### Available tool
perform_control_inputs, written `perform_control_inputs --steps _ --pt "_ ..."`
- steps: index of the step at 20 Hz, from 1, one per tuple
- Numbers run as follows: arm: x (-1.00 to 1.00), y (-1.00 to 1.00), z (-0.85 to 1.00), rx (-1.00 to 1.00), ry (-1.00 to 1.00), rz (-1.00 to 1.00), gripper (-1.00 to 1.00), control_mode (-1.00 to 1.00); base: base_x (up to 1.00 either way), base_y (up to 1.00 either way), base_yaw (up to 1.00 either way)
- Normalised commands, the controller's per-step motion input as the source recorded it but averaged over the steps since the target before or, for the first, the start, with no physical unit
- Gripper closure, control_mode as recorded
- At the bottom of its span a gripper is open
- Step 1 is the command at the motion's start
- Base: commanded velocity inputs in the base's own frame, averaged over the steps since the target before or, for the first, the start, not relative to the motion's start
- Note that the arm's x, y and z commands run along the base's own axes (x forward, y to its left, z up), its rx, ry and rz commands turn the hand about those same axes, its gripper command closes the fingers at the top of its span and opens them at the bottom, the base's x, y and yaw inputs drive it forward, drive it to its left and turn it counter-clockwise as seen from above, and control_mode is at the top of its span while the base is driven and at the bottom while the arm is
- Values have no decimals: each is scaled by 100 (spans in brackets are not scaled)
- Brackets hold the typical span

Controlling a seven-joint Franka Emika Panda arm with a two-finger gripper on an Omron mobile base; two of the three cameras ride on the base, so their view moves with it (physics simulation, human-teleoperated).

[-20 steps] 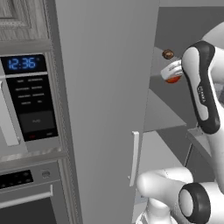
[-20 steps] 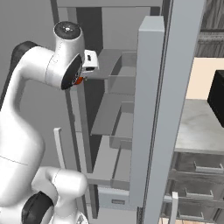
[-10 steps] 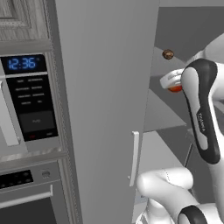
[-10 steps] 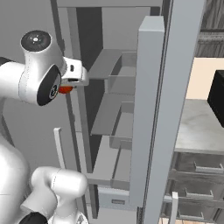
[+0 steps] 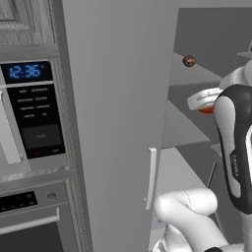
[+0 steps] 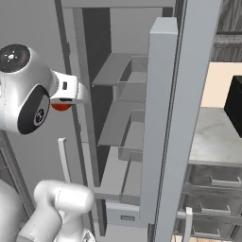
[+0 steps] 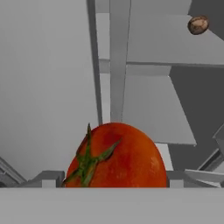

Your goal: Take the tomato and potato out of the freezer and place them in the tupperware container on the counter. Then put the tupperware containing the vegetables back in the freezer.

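Now that the arm has drawn back and down from the freezer [image 6: 142, 118] shelves, the fingers [image 7: 114, 186] pinch the tomato [image 7: 117, 155] clear of the cabinet, ready for the tupperware on the bench, while the potato [image 5: 189, 61] waits on its upper shelf.

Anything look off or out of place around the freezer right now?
Nothing stands out. The tomato sits whole between the gripper fingers. The potato lies alone on a freezer shelf. The shelves look level and clean, with no spill or damage visible.
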Motion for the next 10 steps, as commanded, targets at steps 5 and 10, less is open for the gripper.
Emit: perform_control_inputs --steps 5,10 --pt "-12 0 0 0 -1 -8 100 100 -5 0 -2" --pt "0 0 0 0 0 0 100 100 -70 0 -12"
